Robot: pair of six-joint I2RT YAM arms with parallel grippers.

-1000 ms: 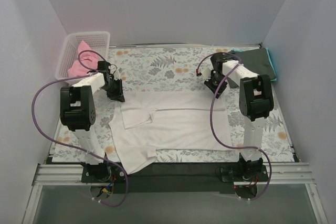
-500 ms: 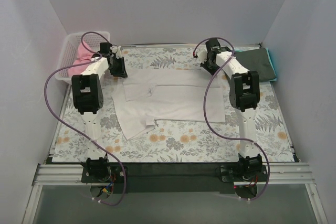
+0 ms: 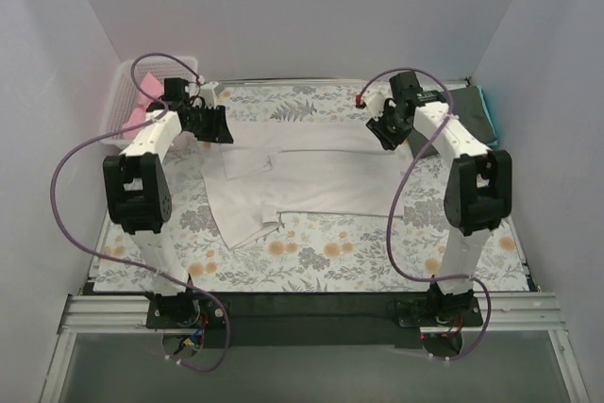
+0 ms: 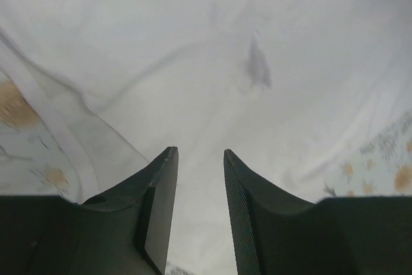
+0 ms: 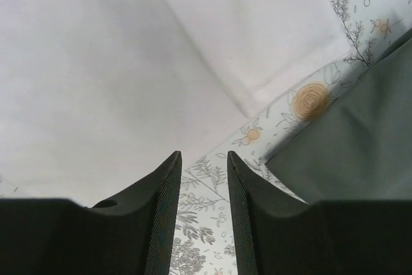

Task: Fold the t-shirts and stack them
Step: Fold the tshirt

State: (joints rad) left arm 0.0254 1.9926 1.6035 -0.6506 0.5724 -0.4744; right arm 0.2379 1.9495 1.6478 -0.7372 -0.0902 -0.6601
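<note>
1. Top view:
   - The white t-shirt (image 3: 311, 181) lay part-folded mid-table on the floral table cloth (image 3: 330, 257), with its long axis running left-right.
   - The left gripper (image 3: 215, 129) hung over its far-left corner and the right gripper (image 3: 385, 131) over its far-right corner. Each arm was about equally near its own end.
   - A loose flap stuck out at the near-left, on the left arm's side.
   - The pink t-shirt (image 3: 143, 110) sat in the basket (image 3: 123, 92) at far left.
   - The dark grey-green t-shirt (image 3: 472, 118) lay far right with a teal t-shirt (image 3: 490, 110) edge showing beside it, closest to the right arm.
2. Left wrist:
   - The left gripper (image 4: 199, 156) had its jaws a narrow gap apart with nothing between them.
   - White t-shirt (image 4: 225, 43) filled the view below and ahead.
   - Table cloth (image 4: 394, 165) showed at the left and right edges, just above the gripper.
3. Right wrist:
   - The right gripper (image 5: 203, 159) was likewise slightly parted and empty, its tips over the shirt's border.
   - The white t-shirt (image 5: 96, 62) ran off to the hand's left.
   - The dark grey-green t-shirt (image 5: 347, 140) lay to the right, apart from the white one, with a strip of table cloth (image 5: 212, 178) between.
   - My read: the next fold goes across the long axis, so either end-grab works. The right arm is better placed for stacking.
</note>
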